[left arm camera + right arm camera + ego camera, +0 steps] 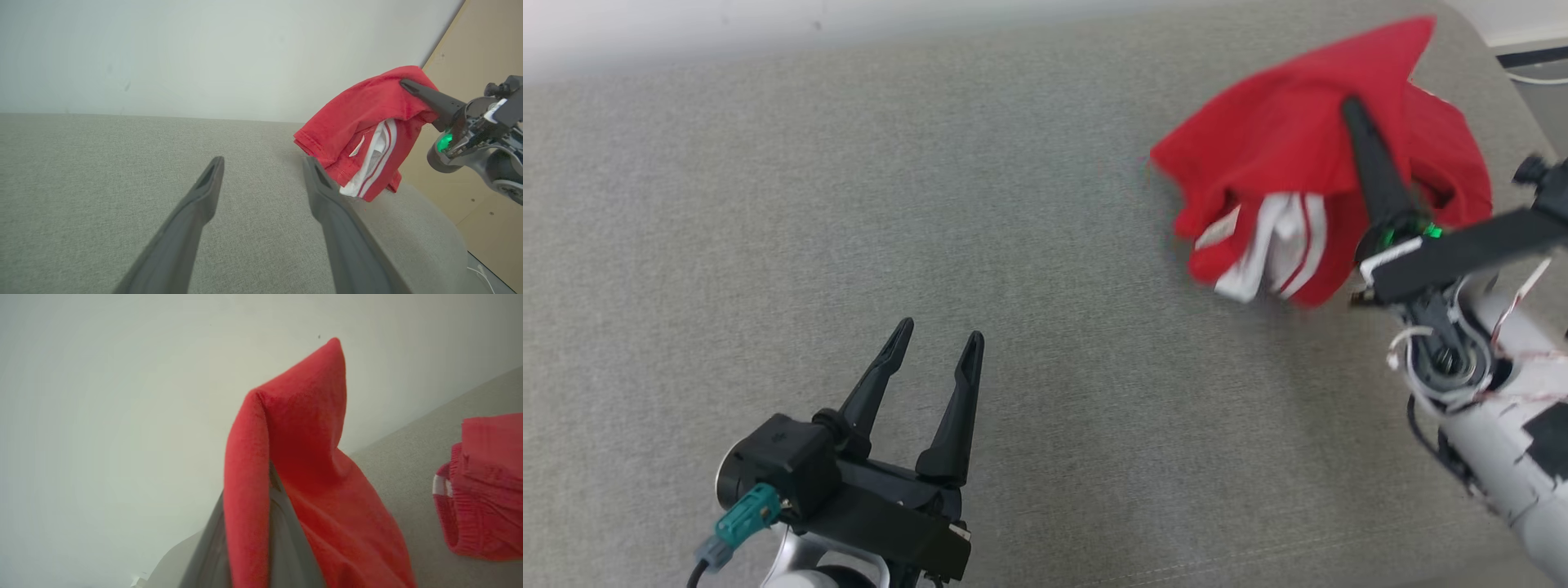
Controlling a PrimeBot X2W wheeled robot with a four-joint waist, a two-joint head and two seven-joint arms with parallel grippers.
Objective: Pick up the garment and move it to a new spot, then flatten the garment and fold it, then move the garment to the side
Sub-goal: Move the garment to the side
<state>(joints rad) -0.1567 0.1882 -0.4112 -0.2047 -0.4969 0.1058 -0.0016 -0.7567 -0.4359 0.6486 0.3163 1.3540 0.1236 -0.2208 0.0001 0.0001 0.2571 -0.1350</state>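
Fingers (1372, 171) of the right arm hold the garment (1274, 139) raised.

Red garment (1274, 139) looks like soft matt cotton knit; grey surface (1054, 245) under the left gripper (940, 329) is coarse woven cloth.

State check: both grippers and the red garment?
left gripper: open, empty, above the grey cushion.
right gripper: shut on the red garment, raised.
red garment: bunched, not flattened, hanging from the right gripper.
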